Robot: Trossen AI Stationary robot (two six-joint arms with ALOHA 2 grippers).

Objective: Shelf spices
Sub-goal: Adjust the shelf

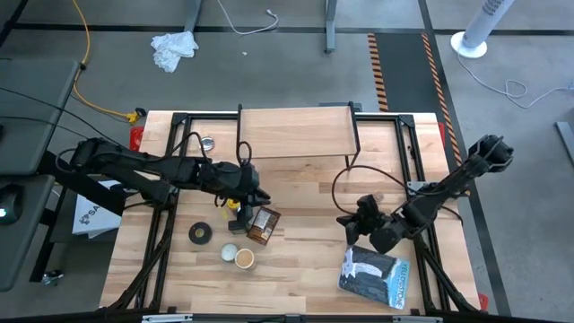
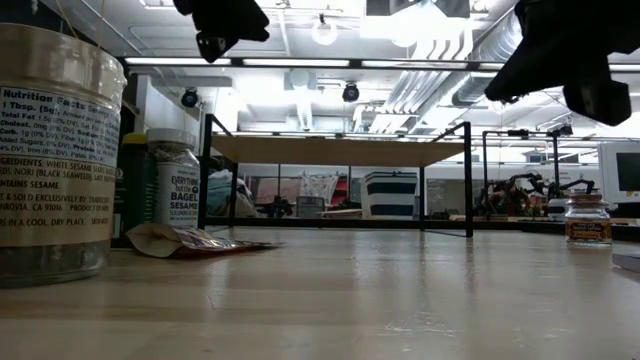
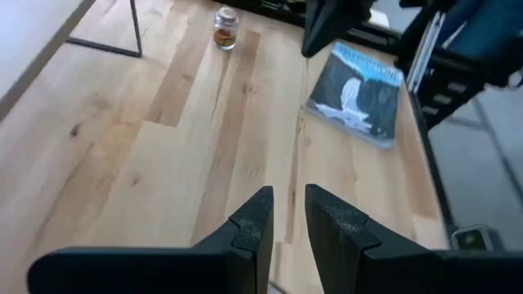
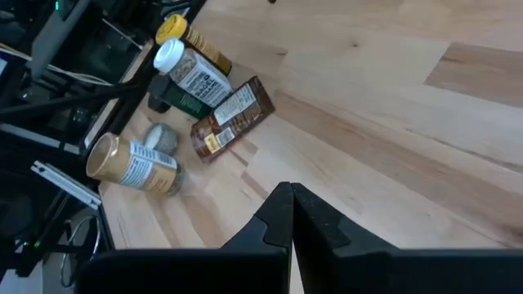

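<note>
The left gripper point(image 1: 258, 195) is hovering empty, fingers a narrow slit apart, well above the spices point(image 4: 192, 90): clear jars showing speckled seasoning, a flat brown packet point(image 1: 262, 225). The plank-topped shelf point(image 1: 296, 131) is standing beyond. The right gripper point(image 1: 348, 222) is waiting closed

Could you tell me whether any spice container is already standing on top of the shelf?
No: in the high view the shelf has a bare wood top, and the spices sit grouped on the table in front of it.
</note>
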